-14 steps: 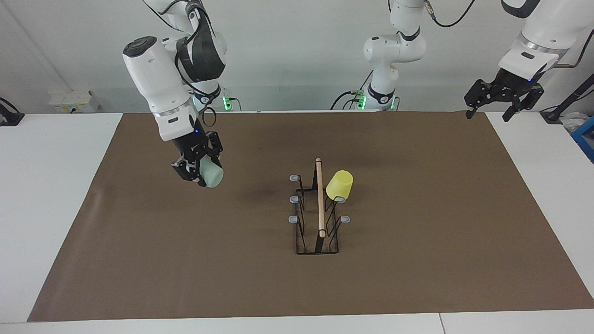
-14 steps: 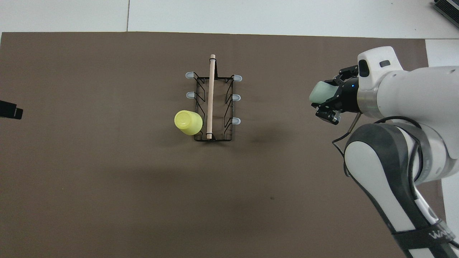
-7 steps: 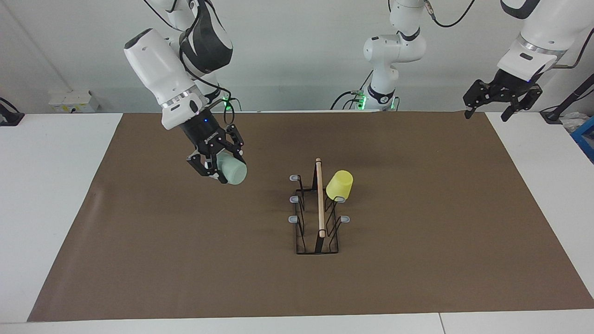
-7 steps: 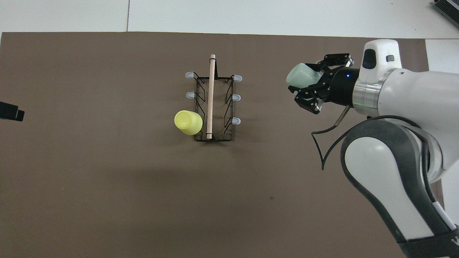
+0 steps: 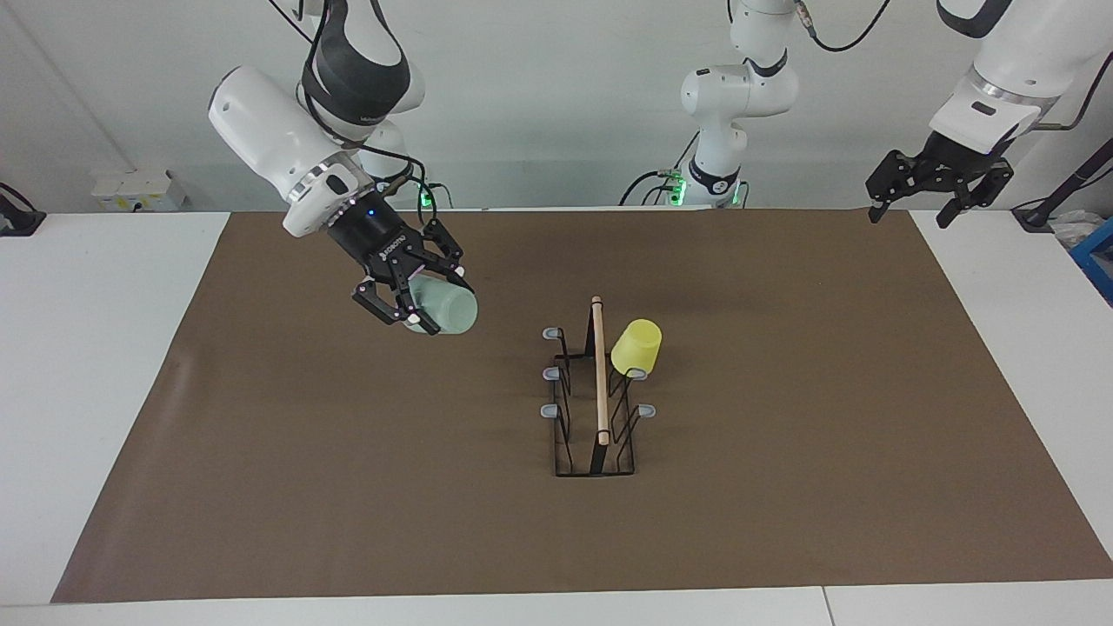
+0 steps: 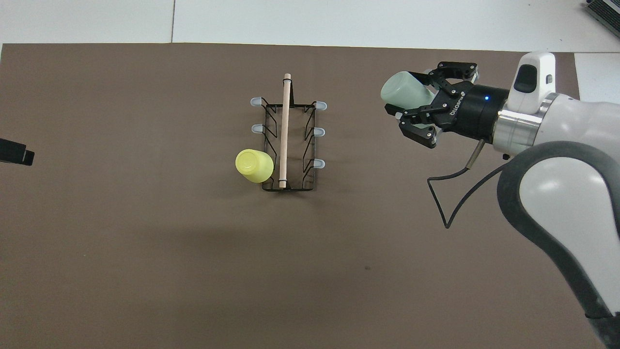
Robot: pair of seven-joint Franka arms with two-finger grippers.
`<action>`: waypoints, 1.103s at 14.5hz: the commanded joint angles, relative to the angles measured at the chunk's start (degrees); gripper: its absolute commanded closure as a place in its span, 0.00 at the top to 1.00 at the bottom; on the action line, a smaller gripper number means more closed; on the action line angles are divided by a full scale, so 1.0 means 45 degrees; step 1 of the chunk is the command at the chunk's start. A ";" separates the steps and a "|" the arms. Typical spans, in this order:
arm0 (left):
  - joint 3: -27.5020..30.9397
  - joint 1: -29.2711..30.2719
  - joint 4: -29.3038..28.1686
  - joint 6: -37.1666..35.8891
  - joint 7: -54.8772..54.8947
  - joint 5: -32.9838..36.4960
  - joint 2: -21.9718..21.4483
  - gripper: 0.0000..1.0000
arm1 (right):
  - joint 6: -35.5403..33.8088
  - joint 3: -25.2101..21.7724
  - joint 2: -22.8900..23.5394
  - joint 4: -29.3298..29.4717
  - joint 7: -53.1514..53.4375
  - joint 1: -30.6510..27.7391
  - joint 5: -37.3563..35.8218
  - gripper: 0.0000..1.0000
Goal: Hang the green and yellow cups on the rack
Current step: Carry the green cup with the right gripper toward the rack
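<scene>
My right gripper is shut on the pale green cup and holds it on its side in the air over the mat, between the rack and the right arm's end of the table. Both also show in the overhead view: the right gripper and the green cup. The rack stands mid-table, also in the overhead view. The yellow cup hangs upside down on the rack's peg nearest the robots on the left arm's side, also in the overhead view. My left gripper is open and empty, waiting over the mat's corner.
A brown mat covers the white table. Several grey-tipped pegs of the rack are bare. A third arm's base stands at the robots' edge of the table.
My right gripper has carried the green cup toward the rack and turned it onto its side. The left gripper, the rack and the yellow cup have stayed put.
</scene>
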 commanded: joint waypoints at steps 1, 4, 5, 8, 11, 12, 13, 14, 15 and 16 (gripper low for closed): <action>0.0144 -0.0204 -0.0391 -0.0118 -0.0208 -0.0160 -0.0347 1.00 | 0.0197 0.0099 -0.0356 -0.0285 -0.1455 -0.0043 0.1857 0.44; 0.0144 -0.0321 -0.0372 -0.0119 -0.0208 -0.0160 -0.0367 1.00 | 0.0179 0.0099 -0.0512 -0.0402 -0.2924 -0.0024 0.3874 0.44; 0.0125 -0.0321 -0.0372 -0.0157 -0.0189 -0.0160 -0.0367 1.00 | 0.0198 0.0099 -0.0667 -0.0692 -0.3412 -0.0024 0.4322 0.44; 0.0066 -0.0321 -0.0392 -0.0119 -0.0150 -0.0160 -0.0386 1.00 | 0.0198 0.0118 -0.0611 -0.1416 -0.6161 0.0054 0.7613 0.44; 0.0085 -0.0302 -0.0372 -0.0119 -0.0150 -0.0160 -0.0386 1.00 | 0.0198 0.0118 -0.0182 -0.1886 -0.8721 0.0541 1.0645 0.44; 0.0085 -0.0302 -0.0372 -0.0119 -0.0150 -0.0160 -0.0386 1.00 | 0.0198 0.0118 0.0013 -0.1925 -0.9541 0.0891 1.1698 0.44; 0.0066 -0.0302 -0.0391 -0.0119 -0.0150 -0.0160 -0.0386 1.00 | 0.0217 0.0118 0.0112 -0.1984 -1.0130 0.0991 1.2695 0.44; 0.0066 -0.0302 -0.0392 -0.0119 -0.0150 -0.0160 -0.0386 1.00 | 0.0218 0.0118 0.0210 -0.2004 -1.0561 0.1301 1.3343 0.44; 0.0085 -0.0302 -0.0392 -0.0119 -0.0150 -0.0160 -0.0386 1.00 | 0.0218 0.0118 0.0327 -0.2004 -1.0894 0.1382 1.3659 0.44; 0.0085 -0.0302 -0.0392 -0.0119 -0.0150 -0.0160 -0.0386 1.00 | 0.0198 0.0118 0.0424 -0.2023 -1.1303 0.1402 1.4068 0.44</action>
